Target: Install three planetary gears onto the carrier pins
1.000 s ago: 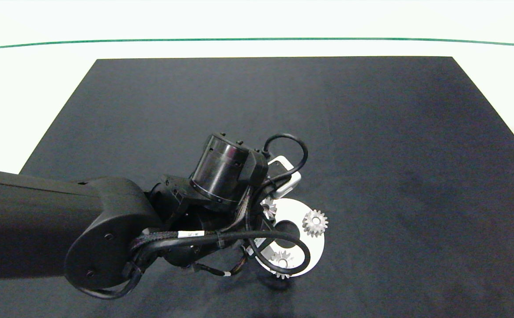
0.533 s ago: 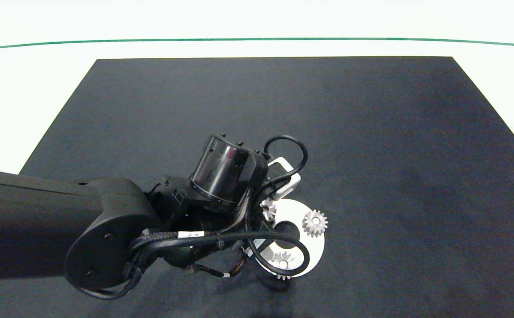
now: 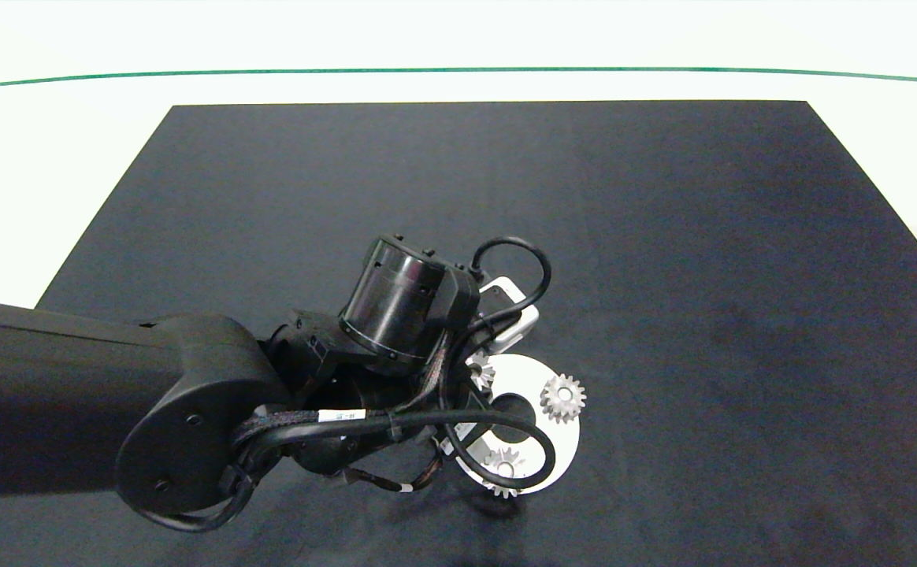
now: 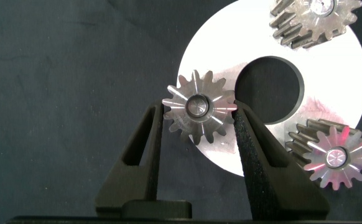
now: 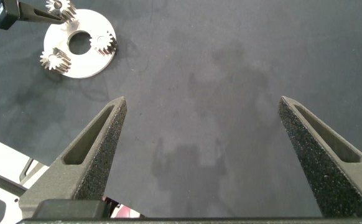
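The disc is set on the surface, toward its near middle. Three gears are carried on it around the central hole: one at the right, one nearest, one at the left rim, between the left gripper's fingers.

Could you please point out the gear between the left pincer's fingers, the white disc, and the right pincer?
Gear [image 4: 198, 107], left wrist view, on its hub.
White disc [image 4: 330, 74], left wrist view, on bare face beside the hole.
Right pincer [image 5: 203, 134], right wrist view, midway between its open fingertips.
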`<state>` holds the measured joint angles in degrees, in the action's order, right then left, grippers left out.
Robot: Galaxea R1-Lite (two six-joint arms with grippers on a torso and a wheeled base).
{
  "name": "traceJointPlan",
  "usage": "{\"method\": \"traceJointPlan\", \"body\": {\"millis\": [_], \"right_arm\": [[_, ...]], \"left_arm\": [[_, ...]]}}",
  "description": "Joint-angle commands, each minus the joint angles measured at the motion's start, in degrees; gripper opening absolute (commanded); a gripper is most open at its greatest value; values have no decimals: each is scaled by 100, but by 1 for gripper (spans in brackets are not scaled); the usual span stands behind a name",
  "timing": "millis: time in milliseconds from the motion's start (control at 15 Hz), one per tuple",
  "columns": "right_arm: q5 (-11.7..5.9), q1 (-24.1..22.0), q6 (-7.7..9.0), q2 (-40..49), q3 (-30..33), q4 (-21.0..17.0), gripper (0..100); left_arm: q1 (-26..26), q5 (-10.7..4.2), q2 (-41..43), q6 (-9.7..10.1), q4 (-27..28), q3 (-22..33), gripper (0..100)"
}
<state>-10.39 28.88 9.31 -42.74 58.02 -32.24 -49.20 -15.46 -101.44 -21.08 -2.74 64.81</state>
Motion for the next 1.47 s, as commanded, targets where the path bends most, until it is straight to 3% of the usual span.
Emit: {"method": "traceJointPlan", "body": {"millis": [67,133,200,867,1067,1333,1400,1467], "right_arm": [[-7,4,9,-6,-1,-19,100],[-7,-5,9,-6,-1,-19,100],[-7,4,9,-6,-1,-19,100],[-7,4,9,-6,17,-19,100],[-16,-23,0,-15,8,-19,100],[-25,-603,-176,-454,17,-19,100],[-25,-752,-176,-498,17,-19,100],[-16,-1007,-176,-534,-27,-28,100]], "left_arm": [[7,-10,10,-10,-7,-21,7],[-2,-10,10,-10,-7,-29,7],[-2,-10,19,-10,11,-47,100],[-11,-10,63,-10,28,-82,100],[60,-10,529,-19,107,-73,100],[851,-19,1513,121,142,-267,100],[1202,-19,1733,121,151,-302,100],[1967,-19,2225,139,204,-425,100]]}}
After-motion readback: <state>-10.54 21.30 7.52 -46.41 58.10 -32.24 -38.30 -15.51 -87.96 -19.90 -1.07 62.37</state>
